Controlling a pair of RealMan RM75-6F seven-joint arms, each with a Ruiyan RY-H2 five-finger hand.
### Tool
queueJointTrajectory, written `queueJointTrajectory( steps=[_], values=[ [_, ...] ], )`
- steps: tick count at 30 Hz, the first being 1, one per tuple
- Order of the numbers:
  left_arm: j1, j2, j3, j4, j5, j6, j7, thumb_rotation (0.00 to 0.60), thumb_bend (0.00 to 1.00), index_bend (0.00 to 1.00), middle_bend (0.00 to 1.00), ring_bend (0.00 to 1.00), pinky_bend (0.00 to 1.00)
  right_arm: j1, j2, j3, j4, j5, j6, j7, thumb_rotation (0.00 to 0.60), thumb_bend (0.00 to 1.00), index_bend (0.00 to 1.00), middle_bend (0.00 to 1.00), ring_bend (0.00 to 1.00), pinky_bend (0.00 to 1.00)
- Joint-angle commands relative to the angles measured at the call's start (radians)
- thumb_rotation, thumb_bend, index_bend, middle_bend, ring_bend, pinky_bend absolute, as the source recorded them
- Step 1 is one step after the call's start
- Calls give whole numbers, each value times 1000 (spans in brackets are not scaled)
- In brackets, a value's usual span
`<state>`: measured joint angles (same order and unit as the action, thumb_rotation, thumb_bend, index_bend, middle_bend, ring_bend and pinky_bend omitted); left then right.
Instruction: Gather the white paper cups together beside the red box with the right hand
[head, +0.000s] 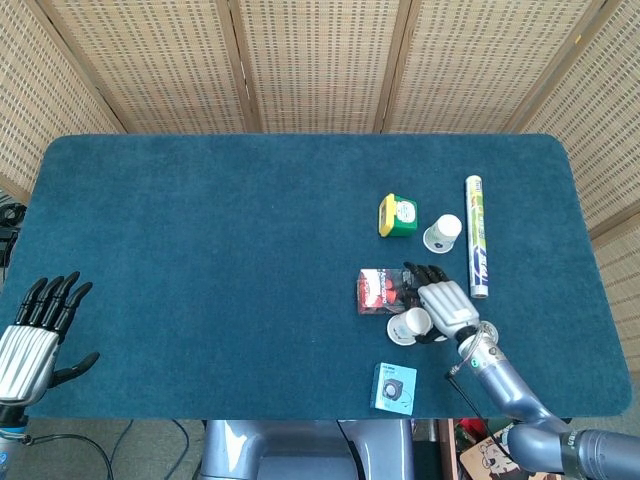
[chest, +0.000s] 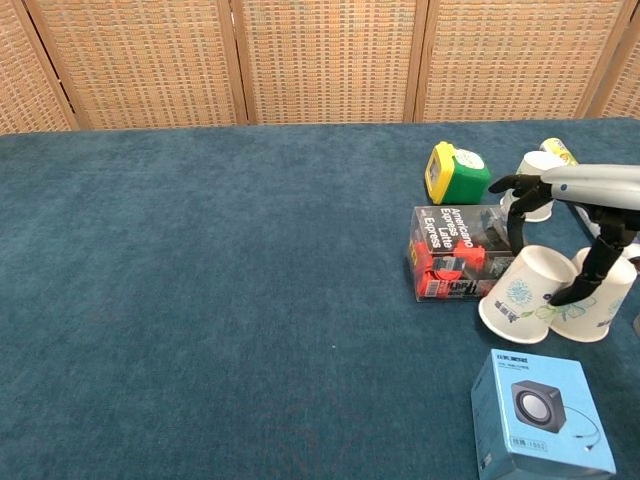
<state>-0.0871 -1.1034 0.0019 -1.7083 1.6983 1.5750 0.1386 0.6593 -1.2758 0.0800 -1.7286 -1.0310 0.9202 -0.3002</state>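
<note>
The right robot hand (chest: 575, 215) reaches over two white paper cups beside the red box (chest: 455, 252), its dark fingers (chest: 520, 215) curved down around the nearer cup (chest: 527, 293). That cup stands upside down, mouth toward the table, just right of the box, and the fingers touch it, though a firm grip cannot be told. The second cup (chest: 603, 300) (mostly behind the hand) sits against the first one's right side. A third cup (chest: 535, 175) stands farther back on the blue table (chest: 220, 300), near a yellow-and-green tape measure (chest: 455, 172) and well apart from the pair. A light blue box (chest: 535, 412) sits in front. The left robot hand (head: 35, 335) hovers above the table's near left edge, fingers spread, holding nothing.
</note>
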Motion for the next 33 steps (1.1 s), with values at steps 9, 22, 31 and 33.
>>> queueJointTrajectory(
  steps=[9, 22, 31, 33],
  values=[
    [-1, 3, 3, -1, 3, -3, -7, 600, 180, 0, 0, 0, 0, -5, -6, -5, 11, 16, 12, -23, 600, 118, 523, 0, 0, 0],
    [-1, 3, 4, -1, 6, 0, -11, 600, 180, 0, 0, 0, 0, 4, 18, -14, -22, 49, -4, -55, 600, 118, 349, 0, 0, 0],
    [-1, 5, 3, -1, 5, 0, -13, 600, 180, 0, 0, 0, 0, 8, 15, -17, -35, 60, 15, -88, 600, 119, 255, 0, 0, 0],
    [-1, 5, 4, -1, 6, 0, -14, 600, 179, 0, 0, 0, 0, 7, 15, -17, -40, 63, 23, -96, 600, 119, 254, 0, 0, 0]
  ],
)
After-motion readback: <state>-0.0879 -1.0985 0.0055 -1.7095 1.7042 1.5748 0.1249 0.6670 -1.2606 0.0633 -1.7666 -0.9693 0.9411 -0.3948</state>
